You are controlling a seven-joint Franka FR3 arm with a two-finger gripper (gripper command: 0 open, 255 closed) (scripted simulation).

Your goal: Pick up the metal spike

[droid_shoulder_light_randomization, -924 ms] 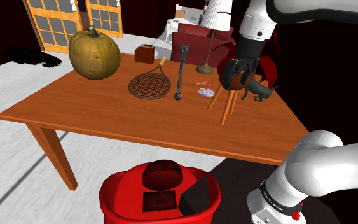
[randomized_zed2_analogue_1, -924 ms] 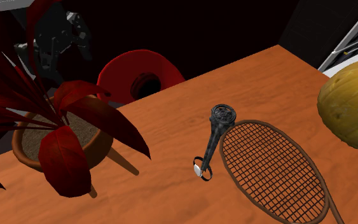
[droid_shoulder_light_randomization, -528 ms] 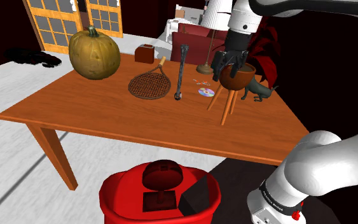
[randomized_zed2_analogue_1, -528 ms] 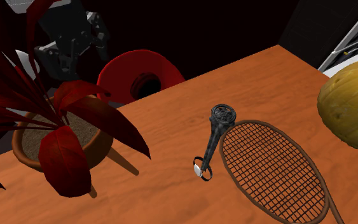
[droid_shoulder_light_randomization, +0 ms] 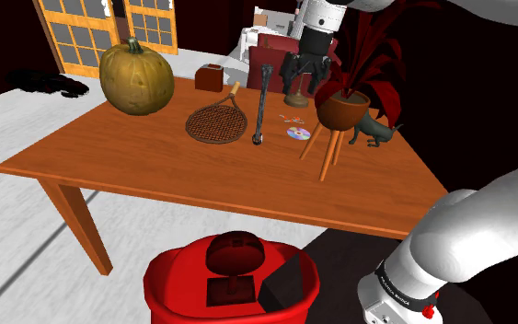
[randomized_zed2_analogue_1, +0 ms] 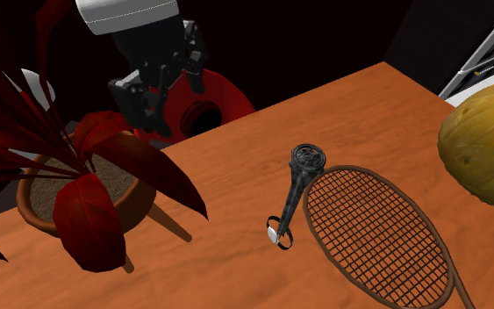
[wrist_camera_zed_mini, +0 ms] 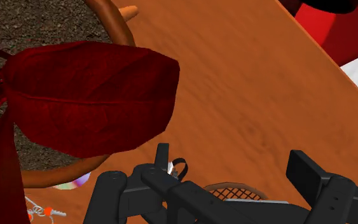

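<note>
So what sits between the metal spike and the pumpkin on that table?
The racket, lying flat right beside the metal spike, with the pumpkin beyond it. The shoulder view and the second exterior view both show this.

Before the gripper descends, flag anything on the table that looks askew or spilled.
Nothing stands out: the potted plant stands upright on its legs, the dark spike stands upright beside the racket, and no soil is spilled.

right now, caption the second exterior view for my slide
Open claw over the table by a red-leaved potted plant, the dark spike untouched beside a racket
</note>
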